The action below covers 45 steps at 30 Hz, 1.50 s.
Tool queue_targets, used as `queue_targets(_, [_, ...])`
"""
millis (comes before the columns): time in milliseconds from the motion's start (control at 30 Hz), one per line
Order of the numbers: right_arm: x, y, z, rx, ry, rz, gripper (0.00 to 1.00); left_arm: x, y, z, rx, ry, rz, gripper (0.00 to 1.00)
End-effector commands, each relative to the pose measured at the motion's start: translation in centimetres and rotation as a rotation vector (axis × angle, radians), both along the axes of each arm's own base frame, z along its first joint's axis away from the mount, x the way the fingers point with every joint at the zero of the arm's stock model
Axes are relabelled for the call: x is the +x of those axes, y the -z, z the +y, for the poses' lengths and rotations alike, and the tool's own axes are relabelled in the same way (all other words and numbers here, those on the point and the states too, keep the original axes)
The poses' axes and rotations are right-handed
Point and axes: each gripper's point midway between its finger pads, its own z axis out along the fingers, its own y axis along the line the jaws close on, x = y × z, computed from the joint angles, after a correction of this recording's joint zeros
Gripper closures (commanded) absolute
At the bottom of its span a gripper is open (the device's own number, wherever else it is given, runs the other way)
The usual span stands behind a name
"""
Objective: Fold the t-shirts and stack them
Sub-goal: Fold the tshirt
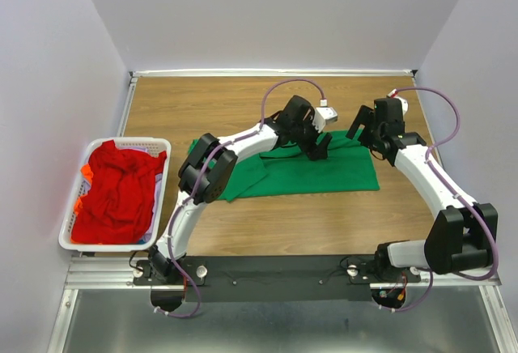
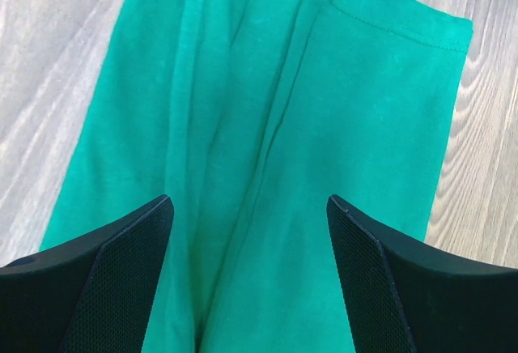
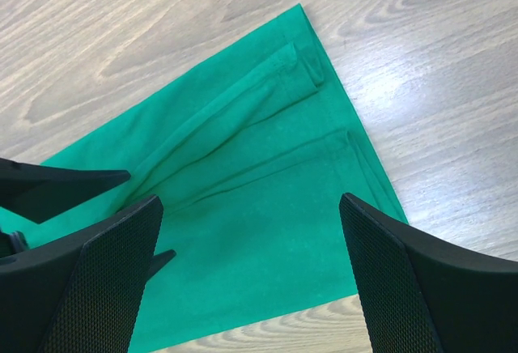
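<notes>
1. Hovering over the green t-shirt (image 1: 324,176), my left gripper (image 2: 249,201) has its jaws spread wide with nothing between them. Only green cloth shows below the two black fingers.
2. My right gripper (image 3: 250,199) is also wide apart and empty. It hangs above the shirt's far right corner, near my left gripper.
3. I cannot tell whether the left fingertips touch the cloth; the right ones are clear of it.
4. The green t-shirt lies flat on the wooden table (image 1: 243,102), roughly in the middle. It forms a long band running left to right, with a loose flap at its left end beneath my left arm.
5. Soft lengthwise creases run through the cloth in both wrist views, and the left wrist view shows a stitched hem along the far edge.
6. In the right wrist view a corner of the shirt ends on bare wood, with two narrow folded ridges leading to it.
7. The red t-shirts (image 1: 117,195) sit crumpled in a heap inside the white basket (image 1: 121,140) at the table's left edge, well apart from the green one. Bits of orange peek out on the heap's left side.
</notes>
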Motion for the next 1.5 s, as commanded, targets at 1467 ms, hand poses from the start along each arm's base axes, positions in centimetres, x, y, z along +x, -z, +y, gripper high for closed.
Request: queue_targets(1467, [-0.5, -0.1, -0.8, -0.027, 0.009, -0.005, 0.03, 1.4, 1.5, -0.5, 0.031, -0.103, -0.053, 0.11])
